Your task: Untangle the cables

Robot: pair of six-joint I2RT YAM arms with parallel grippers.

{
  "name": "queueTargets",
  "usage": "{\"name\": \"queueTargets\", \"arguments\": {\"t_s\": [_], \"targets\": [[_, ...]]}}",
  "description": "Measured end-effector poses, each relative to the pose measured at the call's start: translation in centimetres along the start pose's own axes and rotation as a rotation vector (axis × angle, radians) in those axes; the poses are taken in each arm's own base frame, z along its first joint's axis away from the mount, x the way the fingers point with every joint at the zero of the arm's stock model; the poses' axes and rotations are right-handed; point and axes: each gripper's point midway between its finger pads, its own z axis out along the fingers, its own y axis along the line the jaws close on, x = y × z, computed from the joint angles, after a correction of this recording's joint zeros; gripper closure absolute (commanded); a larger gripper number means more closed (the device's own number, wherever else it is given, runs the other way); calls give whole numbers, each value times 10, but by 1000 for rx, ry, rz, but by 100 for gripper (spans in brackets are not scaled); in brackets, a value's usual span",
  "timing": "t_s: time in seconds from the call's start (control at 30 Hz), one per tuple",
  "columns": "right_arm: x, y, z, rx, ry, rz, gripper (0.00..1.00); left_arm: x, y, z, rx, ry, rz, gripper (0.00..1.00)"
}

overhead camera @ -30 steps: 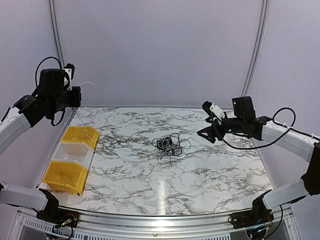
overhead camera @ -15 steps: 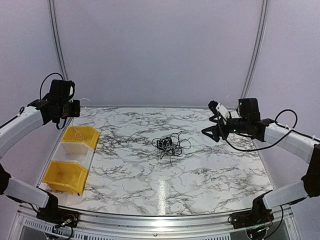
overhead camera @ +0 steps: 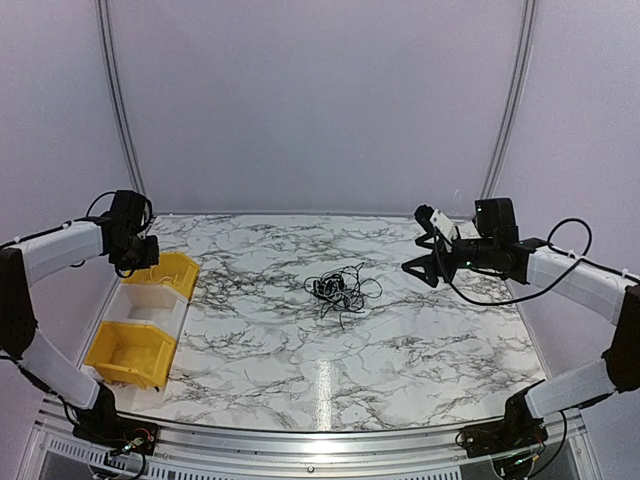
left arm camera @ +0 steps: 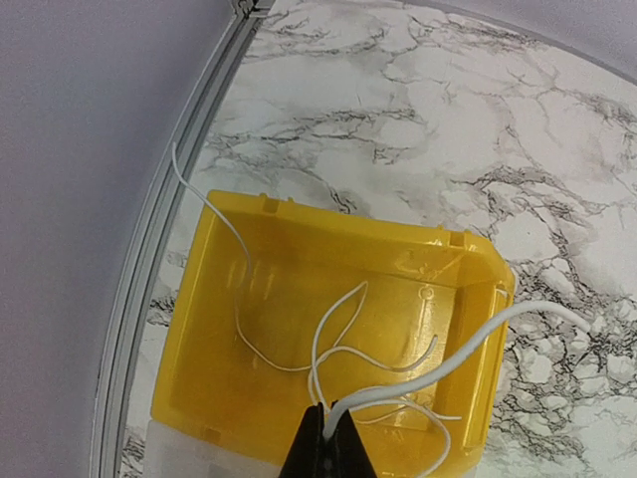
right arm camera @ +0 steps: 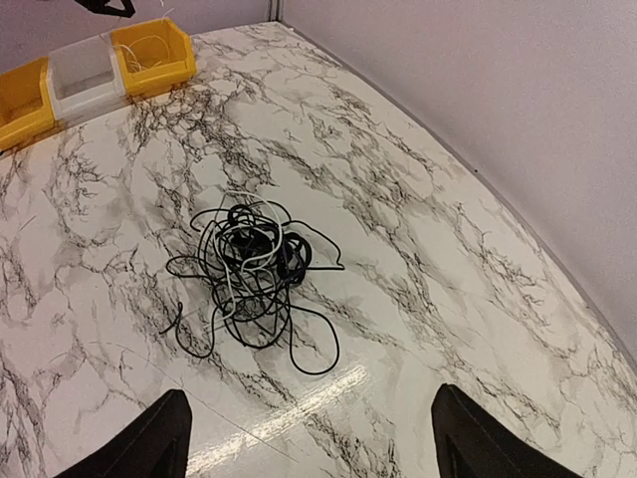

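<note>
At the middle of the table (overhead camera: pixel 400 350), a shade toward 12 o'clock: the cables (overhead camera: pixel 343 287), one loose, wiry black bunch lying flat on the marble. In the right wrist view, wide single loops trailing out of the knot toward 6 o'clock, and a paler strand threaded through the dark ones.

At 3 o'clock of the bunch, well apart from it and raised off the table: right fingers (right arm camera: pixel 159 443), spread wide, with only bare marble showing between them in the wrist view. Bunch straight ahead of them.

Along the 9 o'clock edge of the table, three bins in a row, side touching side: far yellow bin (overhead camera: pixel 170 270) at about 10 o'clock, clear bin (overhead camera: pixel 150 305) in the middle, near yellow bin (overhead camera: pixel 130 352) at about 8 o'clock.

Just above the far yellow bin: left fingers (left arm camera: pixel 309 453), pressed together at the tips and pinching a white wire (left arm camera: pixel 448 363). From the pinch, a thicker white length arching out toward 3 o'clock over the bin's rim. Thinner white loops down inside the bin, one fine end rising past the rim at 11 o'clock beside the metal edge rail (left arm camera: pixel 154 289). Cannot tell whether one wire or several.
</note>
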Motion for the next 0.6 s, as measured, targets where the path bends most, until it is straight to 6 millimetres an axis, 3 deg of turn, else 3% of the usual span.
{"name": "queueTargets", "arguments": {"t_s": [0.23, 0.6], "targets": [[5, 1, 3, -10, 14, 0, 18, 21, -2, 34, 34, 126, -17, 100], [18, 4, 10, -40, 49, 17, 19, 8, -20, 68, 108, 183, -38, 100]]}}
